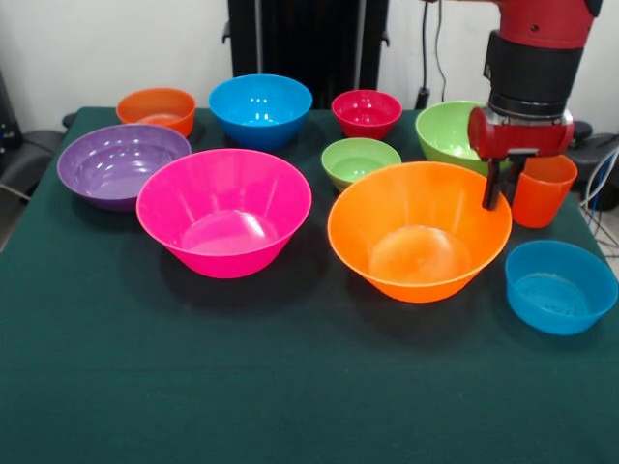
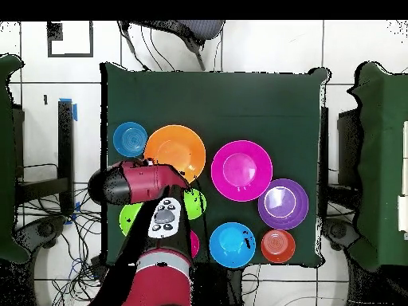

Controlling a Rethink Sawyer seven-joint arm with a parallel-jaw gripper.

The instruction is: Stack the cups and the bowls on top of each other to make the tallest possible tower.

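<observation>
On the green table (image 1: 290, 406), seen from the front, the purple bowl (image 1: 121, 164) sits at the far left, with the small orange bowl (image 1: 158, 109) just behind it. Next comes the big pink bowl (image 1: 224, 210), upright and empty, its rim close to the purple one. Behind it stands the blue bowl (image 1: 260, 109), near the table's far edge. Further right, the small red bowl (image 1: 367, 113) sits at the back and the small green bowl (image 1: 360, 160) just in front of it. The big orange bowl (image 1: 419, 230) lies to the right of the pink one, a clear gap between them. Behind it, partly hidden by the arm, is the medium green bowl (image 1: 448, 133). The gripper (image 1: 508, 181) hangs over the orange bowl's right rim; its dark fingers (image 1: 494, 184) stand slightly apart and hold that rim, one of them just beside the cup (image 1: 542, 189). The cup stands upright at the table's right side, mouth up, apart from any bowl. The small blue bowl (image 1: 560, 286) sits at the near right, alone. In the overhead view the arm (image 2: 147, 191) covers the cup. Nothing is stacked.
</observation>
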